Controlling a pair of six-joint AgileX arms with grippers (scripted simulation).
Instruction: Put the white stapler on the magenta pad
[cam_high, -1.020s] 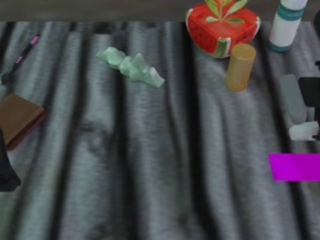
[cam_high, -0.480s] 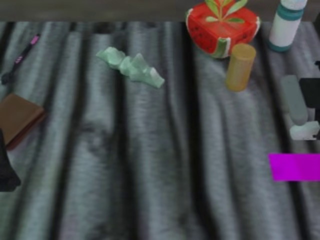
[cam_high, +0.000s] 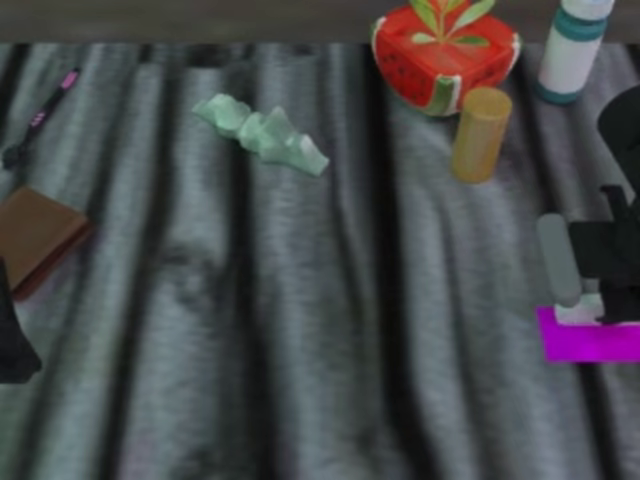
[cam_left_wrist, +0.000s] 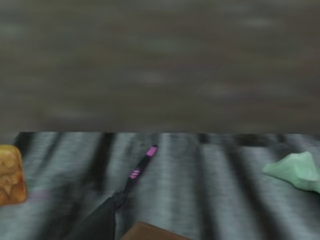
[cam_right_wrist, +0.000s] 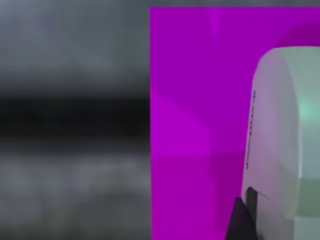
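The white stapler (cam_high: 578, 311), with its grey underside (cam_high: 558, 258) turned up, is held in my right gripper (cam_high: 598, 292), which is shut on it at the table's right side. It hangs at the back edge of the magenta pad (cam_high: 590, 342); whether it touches the pad cannot be told. In the right wrist view the white stapler (cam_right_wrist: 285, 135) fills the side of the picture over the magenta pad (cam_right_wrist: 200, 125), with one dark fingertip (cam_right_wrist: 239, 222) against it. My left gripper (cam_high: 12, 340) is parked at the left edge, open.
An amber cylinder (cam_high: 480, 133), a red watermelon-patterned box (cam_high: 440, 55) and a white bottle with teal bands (cam_high: 572, 50) stand behind the pad. A pale green wrinkled lump (cam_high: 262, 133), a black and pink pen (cam_high: 40, 115) and a brown block (cam_high: 35, 235) lie to the left.
My right gripper has carried the stapler towards the front and a little left, from behind the pad to its back edge. The left arm has not moved.
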